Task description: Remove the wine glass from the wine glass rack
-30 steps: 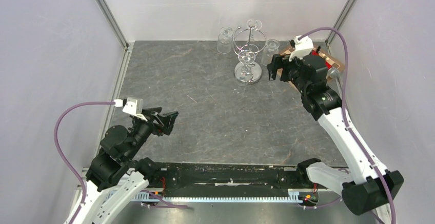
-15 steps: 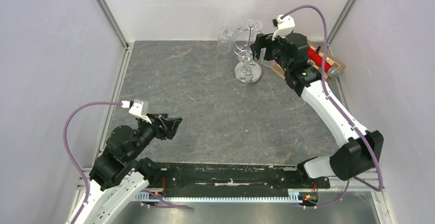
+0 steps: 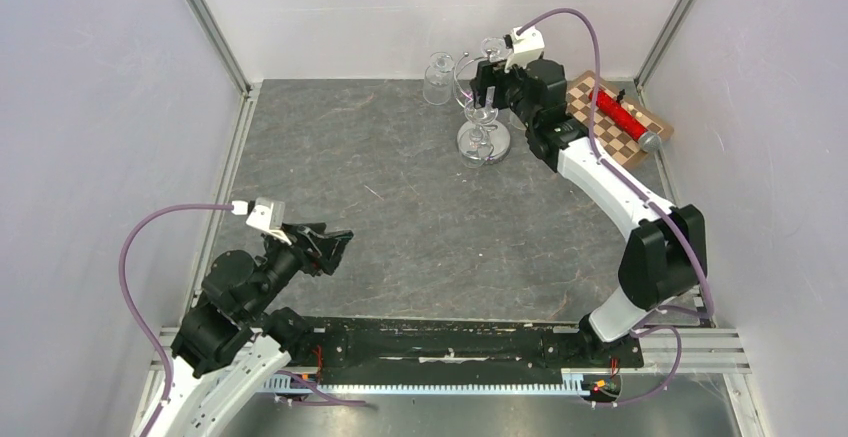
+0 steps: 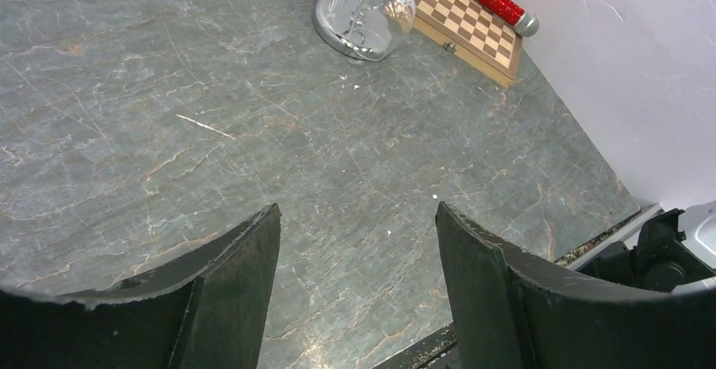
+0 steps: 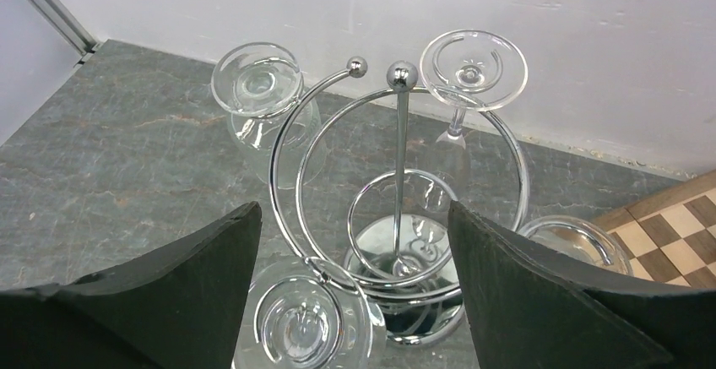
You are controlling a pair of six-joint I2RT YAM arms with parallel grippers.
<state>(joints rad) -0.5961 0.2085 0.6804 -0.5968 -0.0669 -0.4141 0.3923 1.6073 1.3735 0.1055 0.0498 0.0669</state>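
At the upper centre of the overhead view, the wine glass rack (image 3: 483, 142) is stood close to the back wall, its mirrored base on the grey table (image 3: 400, 217). Glasses are hung from its top ring upside down, foot uppermost. Each appears to be carried by its foot in a wire loop, so it would probably have to be slid outward to be freed.

Four feet are seen in the right wrist view around the central pole (image 5: 400, 149):
- the upper-left glass (image 5: 256, 82)
- the upper-right glass (image 5: 473, 58)
- the right-hand glass (image 5: 574, 246), at the right of the frame
- the nearest wine glass (image 5: 304, 327), at the bottom centre

The right gripper (image 5: 353, 208) is held by the rack, pointing almost level. Its jaws are spread wide and nothing is between them. The ring is framed in the gap, which suggests that a level, forward reach is being lined up. Which glass is meant cannot be told, though the nearest wine glass lies closest to the fingers. A wide opening is judged sensible, since the foot is broader than the stem.

At the lower left of the overhead view the left gripper (image 3: 335, 239) is kept well apart from the rack. It is likewise wide and empty, and presumably parked out of the way. A chessboard (image 3: 628, 137) bearing a red cylinder (image 3: 615, 112) lies at the upper right, near the rack. Room on that side is therefore judged to be tight.
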